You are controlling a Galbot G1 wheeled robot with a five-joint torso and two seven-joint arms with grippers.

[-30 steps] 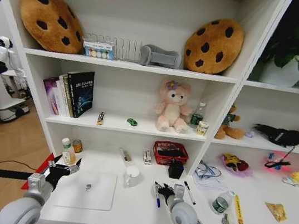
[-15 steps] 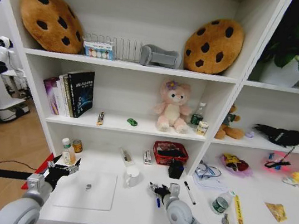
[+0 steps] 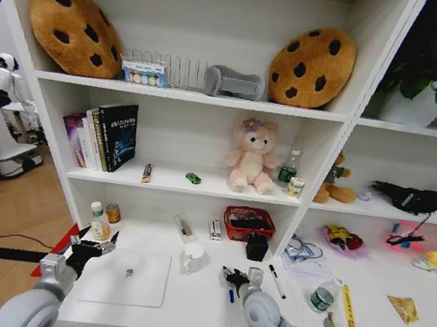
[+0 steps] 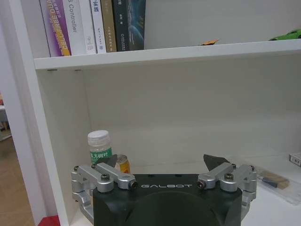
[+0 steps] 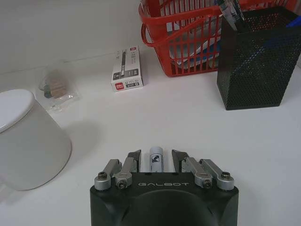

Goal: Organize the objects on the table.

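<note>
On the white table point(image 3: 193, 311), my right gripper point(image 3: 236, 280) hangs low over the blue pen point(image 3: 230, 294). In the right wrist view the pen's white end point(image 5: 155, 159) lies between the fingertips point(image 5: 134, 157) of this gripper point(image 5: 155, 158), which is open with a small gap on each side. A white mug point(image 3: 193, 257) point(image 5: 27, 136) stands just to its left. The silver laptop point(image 3: 126, 275) lies shut in front of my left gripper point(image 3: 87, 248) point(image 4: 166, 165), which is open and holds nothing. Right of the pen lie a black marker point(image 3: 277, 281), a green-labelled bottle point(image 3: 322, 297) and a yellow packet point(image 3: 405, 308).
A black mesh pen holder point(image 5: 256, 56) and a red basket point(image 5: 186, 44) stand against the back wall beyond the right gripper, with a small box point(image 5: 127, 70) beside them. A white-capped bottle point(image 4: 100, 147) stands ahead of the left gripper. A green toy car point(image 3: 193, 178) sits on the shelf above.
The right gripper shifted slightly left over the pen, then back a little to the right. The left arm has not moved.
</note>
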